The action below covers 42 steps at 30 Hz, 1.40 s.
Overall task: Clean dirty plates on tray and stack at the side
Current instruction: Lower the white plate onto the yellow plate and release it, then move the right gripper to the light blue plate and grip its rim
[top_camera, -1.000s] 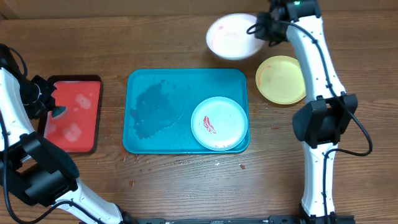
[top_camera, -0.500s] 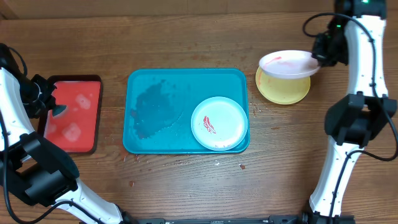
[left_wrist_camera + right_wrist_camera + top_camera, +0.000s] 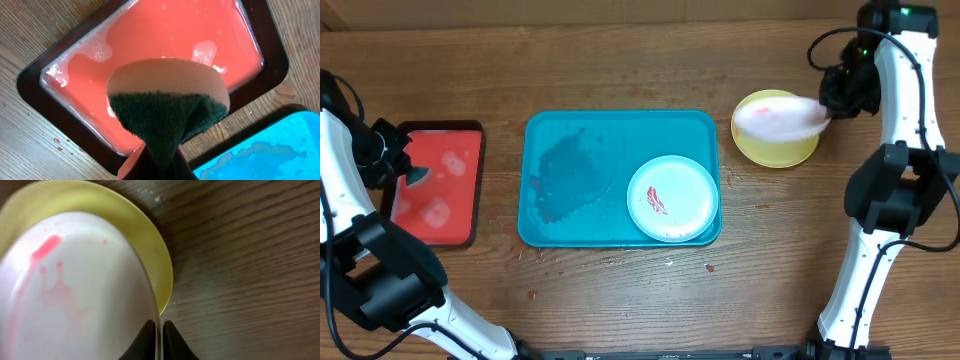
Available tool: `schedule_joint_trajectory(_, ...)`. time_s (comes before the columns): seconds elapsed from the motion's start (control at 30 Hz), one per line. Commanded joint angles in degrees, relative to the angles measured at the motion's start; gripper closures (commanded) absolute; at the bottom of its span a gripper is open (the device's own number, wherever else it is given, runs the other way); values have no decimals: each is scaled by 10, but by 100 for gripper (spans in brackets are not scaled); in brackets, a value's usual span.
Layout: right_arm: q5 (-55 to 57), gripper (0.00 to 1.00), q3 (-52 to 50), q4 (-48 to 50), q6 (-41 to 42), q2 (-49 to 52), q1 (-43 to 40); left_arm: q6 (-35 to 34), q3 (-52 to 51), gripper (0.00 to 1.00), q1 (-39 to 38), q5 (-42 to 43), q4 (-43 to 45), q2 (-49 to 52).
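My right end effector [image 3: 161,335] is pinched shut on the rim of the white plate [image 3: 75,295], fingers nearly meeting across its thin edge. The plate hangs tilted over the yellow plate [image 3: 150,245], which lies on the wooden worktop [image 3: 620,70] just right of the teal tray [image 3: 570,170], off its far corner. I cannot tell whether the two plates touch. The white plate's face carries a thin pink wash, with a brighter red streak and a few specks near its rim. The yellow plate's visible rim looks clean. On the teal tray, in its near right corner, sits another white plate [image 3: 672,198] with a short red smear at its middle. My left end effector [image 3: 160,167] is clamped on a sponge [image 3: 167,110], dark green scouring pad toward the camera, over the wet red tray [image 3: 175,30] left of the teal tray.
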Motion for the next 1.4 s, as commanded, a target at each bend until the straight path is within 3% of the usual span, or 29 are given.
schedule_joint_trajectory(0.0, 11, 34, -26, 17, 0, -14, 0, 7, -2, 96, -2, 7, 1, 2)
schedule_joint_trajectory(0.03, 8, 24, -29, 21, 0, -14, 0, 7, -2, 96, -2, 7, 1, 2)
schedule_joint_trajectory(0.07, 5, 23, -29, 24, 0, -14, 1, 7, -2, 96, -2, 7, 1, 2)
schedule_joint_trajectory(0.3, -101, 24, -8, 13, -7, -41, 9, 7, -2, 96, -2, 7, -2, 2)
schedule_joint_trajectory(0.5, -112, 24, -8, -12, -26, -76, 36, 7, -2, 96, -2, 7, -3, 2)
schedule_joint_trajectory(0.73, -187, 26, -26, -33, -143, -78, 118, 8, -2, 96, -2, 7, -5, 2)
schedule_joint_trajectory(0.83, -172, 29, -52, -28, -186, -77, 173, 10, -2, 96, -2, 7, -6, 2)
schedule_joint_trajectory(1.07, -42, 28, -167, 42, -186, -77, 276, 12, -2, 96, -2, 7, -5, 2)
schedule_joint_trajectory(1.37, -31, 26, -281, 150, -216, -77, 327, 12, -2, 96, -2, 17, -1, 2)
